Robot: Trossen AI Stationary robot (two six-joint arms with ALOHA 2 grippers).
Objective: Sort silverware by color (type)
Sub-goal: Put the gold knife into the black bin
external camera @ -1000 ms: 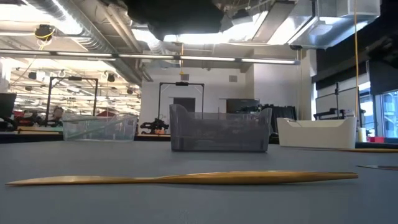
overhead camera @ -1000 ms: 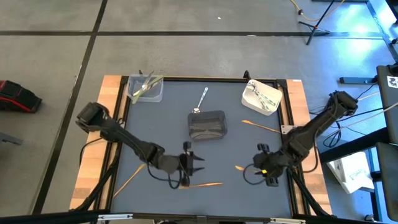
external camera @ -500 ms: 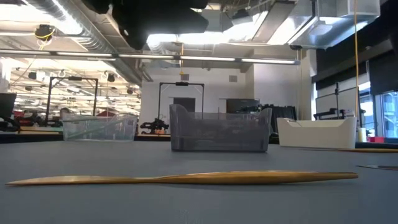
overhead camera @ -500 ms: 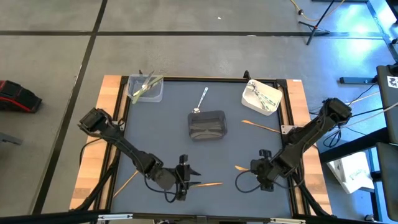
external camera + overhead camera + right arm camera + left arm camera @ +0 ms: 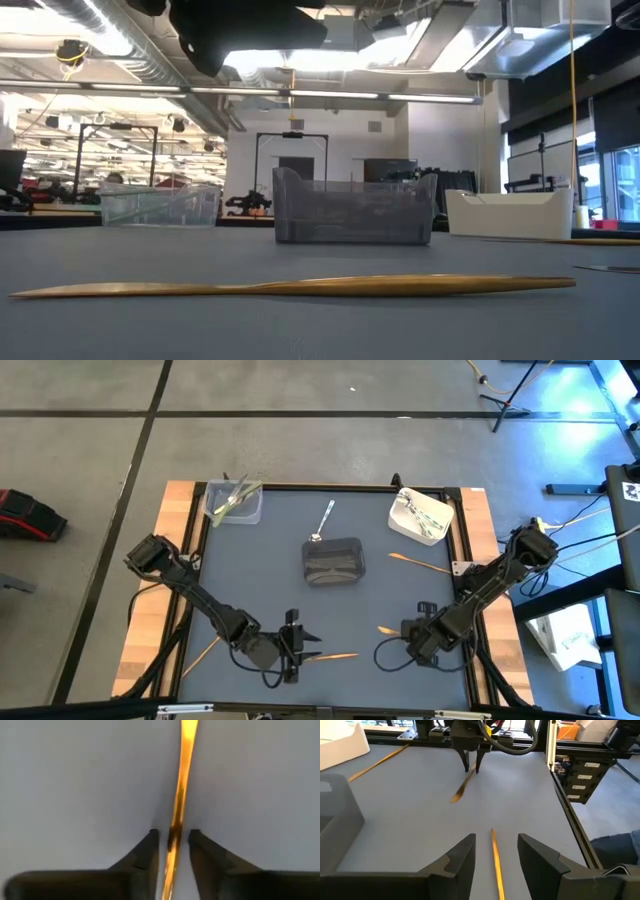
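Observation:
Two orange utensils lie flat on the grey mat near its front edge. My left gripper (image 5: 306,648) is open and nearly level, and its fingers are well above one utensil's (image 5: 495,860) near end without touching it. My right gripper (image 5: 173,832) points down over the end of the other orange utensil (image 5: 181,780). It is open by a narrow gap, one finger on each side and a little mat showing between each finger and the utensil. The left wrist view shows the right gripper (image 5: 472,769) farther off, over that utensil (image 5: 460,791).
A clear container (image 5: 236,502) with olive-green utensils stands far left, a dark grey container (image 5: 333,560) mid-table, and a white container (image 5: 422,516) far right. A silver spoon (image 5: 323,520) and two more orange utensils (image 5: 420,564) (image 5: 203,651) lie loose on the mat.
My left gripper has gone toward the table's near edge and rolled, ending high above the orange utensil's end. My right gripper has tipped downward and sunk toward the mat over the other orange utensil. Neither utensil has moved.

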